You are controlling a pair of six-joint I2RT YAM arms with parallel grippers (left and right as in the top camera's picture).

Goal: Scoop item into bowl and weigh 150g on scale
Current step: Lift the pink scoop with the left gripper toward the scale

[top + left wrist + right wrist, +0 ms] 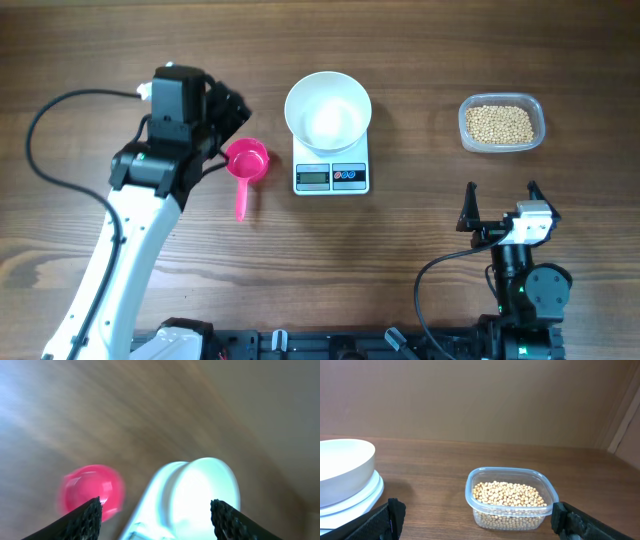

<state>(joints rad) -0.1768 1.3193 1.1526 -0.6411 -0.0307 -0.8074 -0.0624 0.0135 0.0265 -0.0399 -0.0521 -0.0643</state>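
Since the beans [501,123] are small, hard and smooth, we judge from overhead that they will roll and scatter and cannot be pinched. They lie loose in a clear tub [502,122] at the far right of the bench [420,60], well apart from the bowl [328,108], which sits empty on the scale [332,176]. The pink scoop [246,161] is the thing to take. It looks light and stiff, and its slim handle, pointing toward the robot, is the sensible place to grip. The left claw [232,115] hangs just beside the scoop's cup, and the right claw [502,195] sits near its base with its jaws spread.

In the left wrist view, blurred as it is, we see the fingers [87,516] set wide apart with nothing between them. The scoop and bowl lie beyond, untouched.

In the right wrist view, that claw also gapes at its widest and holds nothing. The tub of beans sits ahead, and the bowl on the scale is at the left edge.
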